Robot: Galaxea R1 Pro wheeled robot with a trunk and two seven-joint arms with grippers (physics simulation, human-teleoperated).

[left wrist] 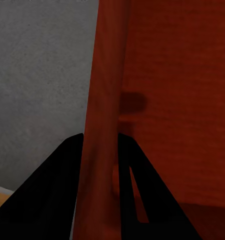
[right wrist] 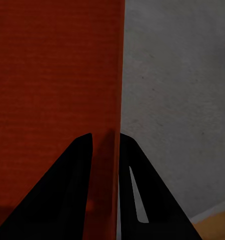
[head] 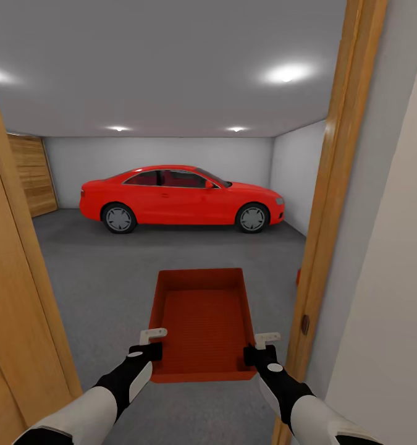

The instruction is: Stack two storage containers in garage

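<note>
Container (head: pixel 203 321) hangs between my two sets of jaws, left jaws (head: pixel 152 341) and right jaws (head: pixel 262 346) each pinched over a side wall, long axis pointing ahead over the garage floor (head: pixel 103 278).

- Four recessed ceiling lights (head: pixel 286 74) give the garage a bright, even wash; the nearest one on the right blooms into a soft white glare.
- The red car (head: pixel 182 198) throws only a thin dark shadow on the grey floor (head: pixel 103 272) beneath it.
- The container (head: pixel 203 321) reads flat and evenly lit inside, with faint ribbed texture.
- Both wrist views are dimmer and soft; the black fingers (left wrist: pixel 47 195) show as featureless silhouettes, and a blurred dark shadow sits on the orange wall.
- The door frame (head: pixel 332 185) leans strongly, wide-angle stretching at the edges.
</note>
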